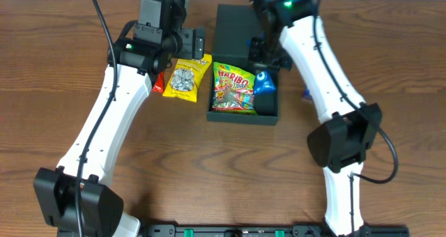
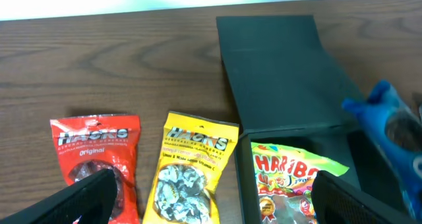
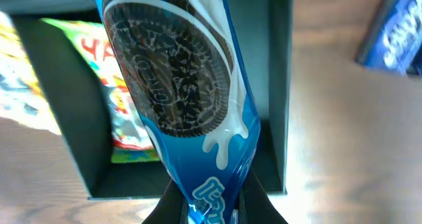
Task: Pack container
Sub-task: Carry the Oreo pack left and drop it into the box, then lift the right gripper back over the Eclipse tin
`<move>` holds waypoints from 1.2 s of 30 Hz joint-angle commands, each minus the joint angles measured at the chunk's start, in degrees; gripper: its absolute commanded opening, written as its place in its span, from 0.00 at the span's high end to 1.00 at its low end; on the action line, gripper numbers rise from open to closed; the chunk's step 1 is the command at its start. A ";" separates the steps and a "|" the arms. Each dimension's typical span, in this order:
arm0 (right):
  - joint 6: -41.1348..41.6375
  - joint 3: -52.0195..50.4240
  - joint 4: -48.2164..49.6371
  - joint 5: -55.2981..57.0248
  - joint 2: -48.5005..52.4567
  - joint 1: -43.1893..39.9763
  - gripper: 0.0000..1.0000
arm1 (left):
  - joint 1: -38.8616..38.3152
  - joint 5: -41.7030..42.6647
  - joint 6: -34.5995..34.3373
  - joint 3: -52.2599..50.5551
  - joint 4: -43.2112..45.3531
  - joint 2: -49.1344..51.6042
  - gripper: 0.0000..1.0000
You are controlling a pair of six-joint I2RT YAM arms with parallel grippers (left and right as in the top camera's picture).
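The dark container [image 1: 272, 111] sits at the table's back middle with its flap lid [image 1: 233, 28] open flat behind it. A Haribo bag [image 1: 233, 88] lies in its left half. My right gripper [image 1: 265, 54] is shut on a blue Oreo packet [image 1: 265, 82] and holds it over the container's right half; the packet fills the right wrist view [image 3: 181, 92]. My left gripper [image 2: 211, 197] is open and empty above a yellow Hacks bag [image 1: 185, 78] and a red Hacks bag [image 2: 95, 155] left of the container.
A blue packet [image 3: 395, 33] lies on the table right of the container, mostly hidden under my right arm in the overhead view. The wooden table [image 1: 209, 174] extends in front.
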 commanded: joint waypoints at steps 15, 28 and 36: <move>9.53 -12.28 5.03 11.45 -1.68 3.56 0.98 | 2.73 -0.61 1.20 -0.33 0.24 0.04 0.05; 3.69 -15.37 6.47 15.32 -1.68 3.54 0.94 | 2.73 -0.61 1.20 -0.33 0.24 0.07 0.05; 3.72 -15.69 5.18 15.13 -1.70 3.54 0.16 | 2.73 -0.61 1.22 -0.33 0.24 0.04 0.05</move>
